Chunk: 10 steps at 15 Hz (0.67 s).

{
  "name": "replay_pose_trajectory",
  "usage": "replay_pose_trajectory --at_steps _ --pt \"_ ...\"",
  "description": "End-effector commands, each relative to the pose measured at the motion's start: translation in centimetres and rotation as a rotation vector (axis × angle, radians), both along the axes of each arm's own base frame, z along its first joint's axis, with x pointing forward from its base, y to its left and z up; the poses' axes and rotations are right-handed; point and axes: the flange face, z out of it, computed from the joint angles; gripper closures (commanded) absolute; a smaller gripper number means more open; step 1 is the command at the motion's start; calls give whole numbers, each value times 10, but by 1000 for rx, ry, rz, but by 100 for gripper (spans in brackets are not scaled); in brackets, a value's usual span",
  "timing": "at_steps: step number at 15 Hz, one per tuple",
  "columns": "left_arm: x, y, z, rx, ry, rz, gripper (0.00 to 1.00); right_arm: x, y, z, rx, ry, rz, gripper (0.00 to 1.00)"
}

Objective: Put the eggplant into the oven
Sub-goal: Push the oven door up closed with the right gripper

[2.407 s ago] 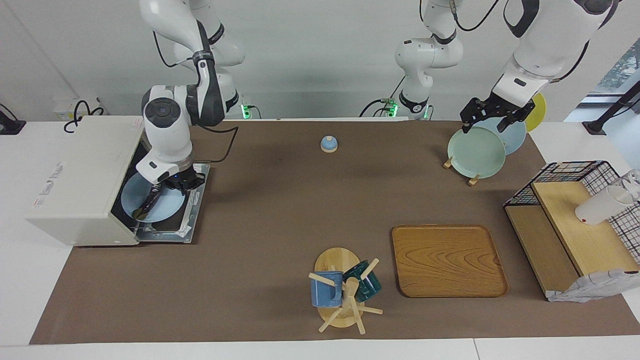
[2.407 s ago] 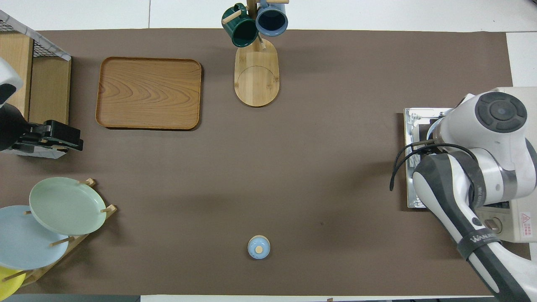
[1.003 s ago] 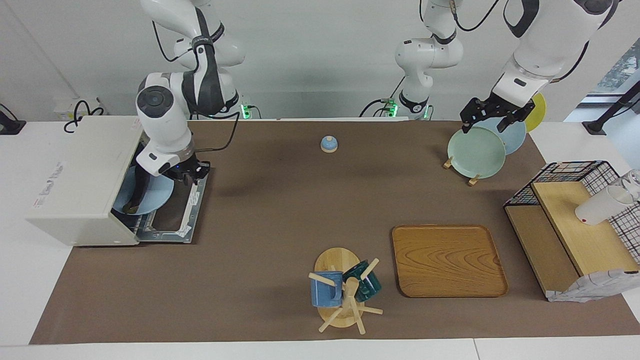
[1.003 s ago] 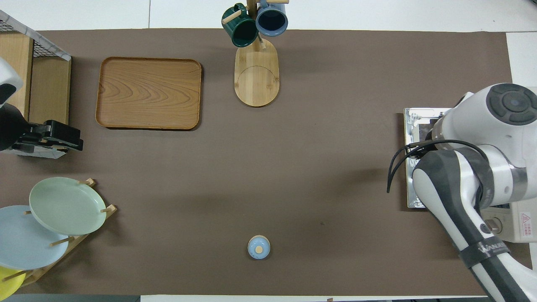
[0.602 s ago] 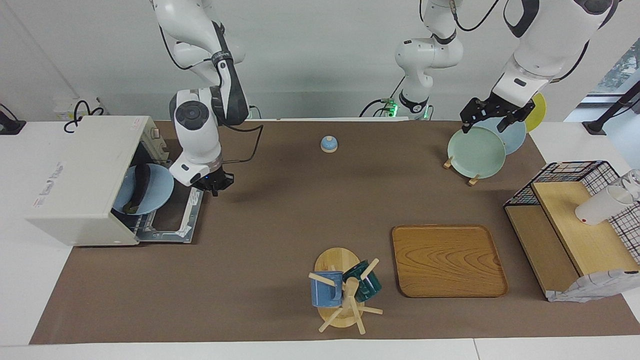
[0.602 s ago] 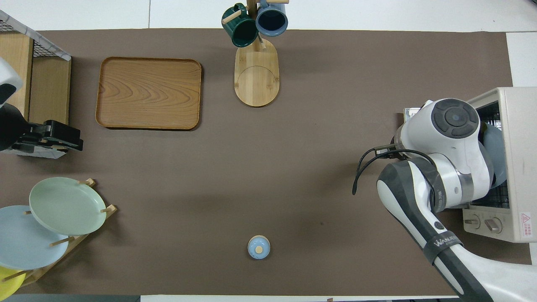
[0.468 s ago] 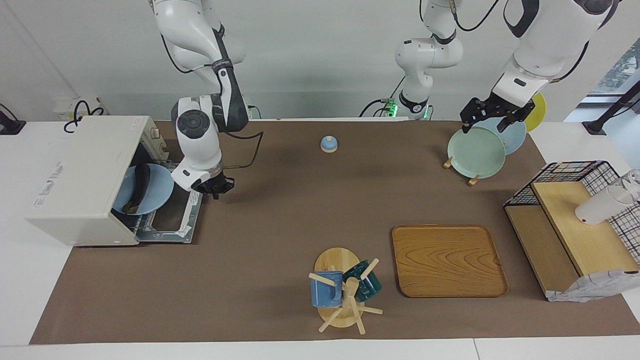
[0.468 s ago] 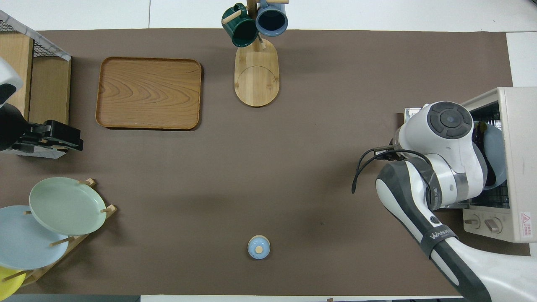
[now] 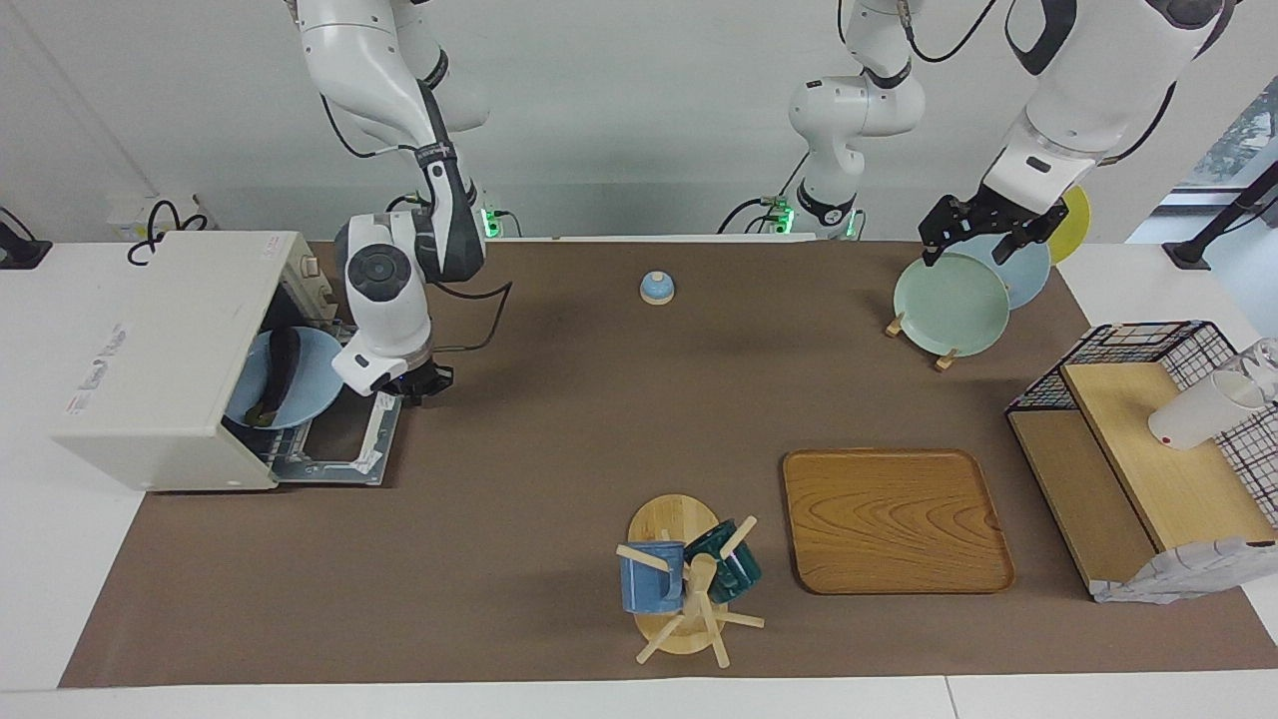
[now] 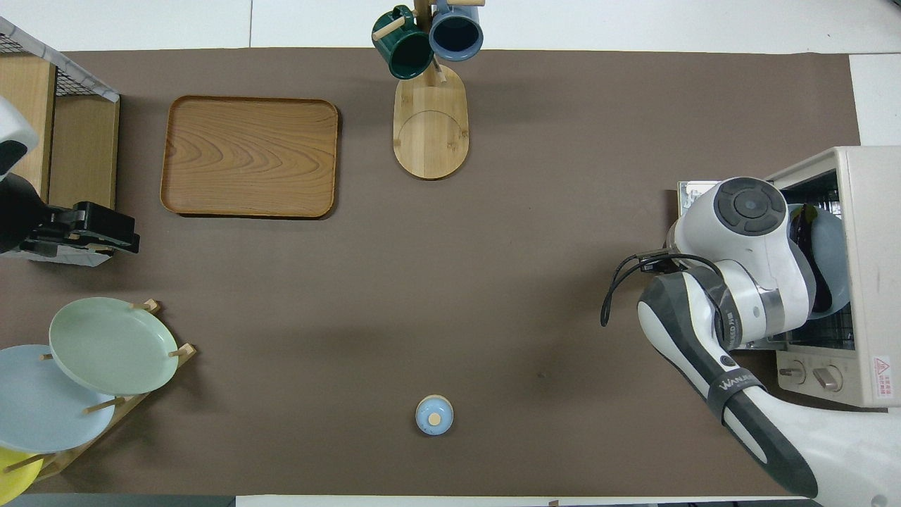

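The dark purple eggplant point(image 9: 279, 371) lies on a light blue plate point(image 9: 308, 384) inside the cream-white oven point(image 9: 160, 350) at the right arm's end of the table. The oven door point(image 9: 344, 451) is dropped open and lies flat. My right gripper point(image 9: 419, 383) hangs empty just above the mat, beside the door's edge and apart from the plate. In the overhead view the right arm covers its gripper; the eggplant point(image 10: 802, 224), the plate point(image 10: 835, 260) and the oven point(image 10: 873, 274) show past it. My left gripper point(image 9: 983, 245) waits over the plate rack, and shows in the overhead view point(image 10: 116, 238).
A plate rack with a green plate point(image 9: 951, 303) stands near the left arm. A small blue lid point(image 9: 656, 288) sits mid-table near the robots. A wooden tray point(image 9: 896, 519), a mug tree point(image 9: 689, 579) and a wire-mesh shelf box point(image 9: 1148, 449) with a white cup point(image 9: 1203, 409) lie farther out.
My right gripper pushed the plate with the eggplant into the oven, let it go, and drew back out to beside the open door. The left arm has not moved.
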Motion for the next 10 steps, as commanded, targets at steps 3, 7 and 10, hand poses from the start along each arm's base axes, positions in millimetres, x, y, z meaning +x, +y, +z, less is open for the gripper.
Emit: replay_pose_trajectory --at_steps 3,7,10 --pt "-7 2 3 -10 -9 9 0 -2 -6 0 -41 -24 35 100" --pt "-7 2 3 -10 -9 9 0 1 -5 6 -128 -27 137 100" --pt "-7 2 3 -10 -9 9 0 15 -14 36 -185 11 239 100"
